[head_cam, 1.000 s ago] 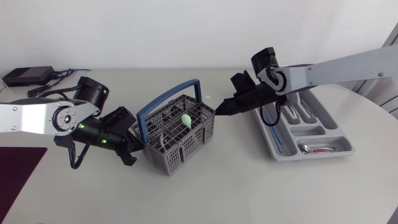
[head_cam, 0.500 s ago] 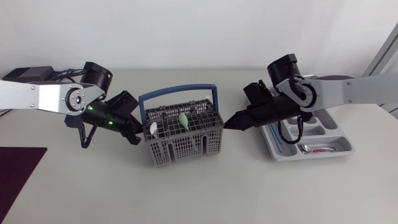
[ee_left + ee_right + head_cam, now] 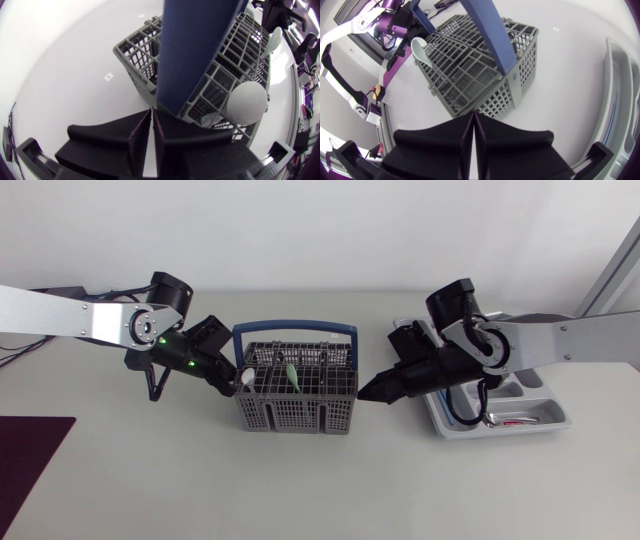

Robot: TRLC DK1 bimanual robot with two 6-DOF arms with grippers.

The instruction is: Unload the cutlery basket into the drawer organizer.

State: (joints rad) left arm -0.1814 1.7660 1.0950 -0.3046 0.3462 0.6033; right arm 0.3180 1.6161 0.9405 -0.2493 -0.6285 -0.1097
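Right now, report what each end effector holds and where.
Nothing: left end effector and right end effector are shut empty, one at each end of the basket.

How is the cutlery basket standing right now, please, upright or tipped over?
Upright: the cutlery basket sits flat on the table, blue handle arching over its open top, a green utensil standing inside.

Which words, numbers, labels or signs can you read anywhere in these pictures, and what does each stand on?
No text can be read.
Small white sticker on the table, beside the cutlery basket: it bears a dark mark, too small to read.
Cutlery basket and drawer organizer: no print shows.
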